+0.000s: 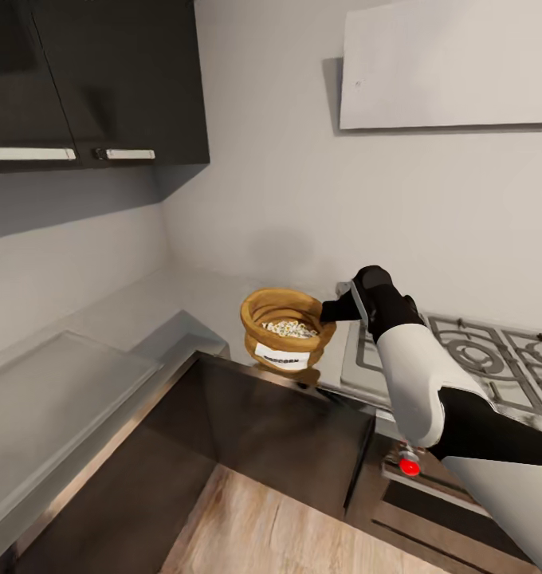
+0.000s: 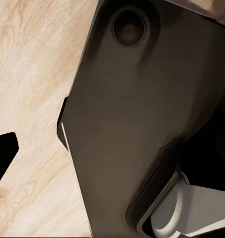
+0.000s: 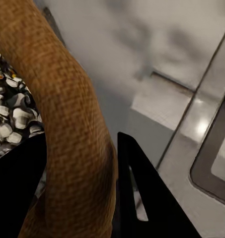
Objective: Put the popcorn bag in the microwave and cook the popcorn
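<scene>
Popcorn bag (image 1: 285, 328) pinched at its rim by the right gripper (image 1: 332, 310)

At mid-frame in the head view the bag sits upright, mouth up, near the worktop (image 1: 80, 399) corner with popcorn (image 1: 289, 328) inside; the right gripper reaches it from frame right, one finger (image 3: 137, 188) outside and one inside the rolled rim. Left gripper: I cannot tell its state. No microwave is visible, so carrying comes next

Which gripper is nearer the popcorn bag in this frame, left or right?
Right. The right gripper has its fingers either side of the popcorn bag's rolled rim, one inside and one outside. The left wrist view looks down on wooden floor and dark robot bodywork, with no bag nearby.
</scene>
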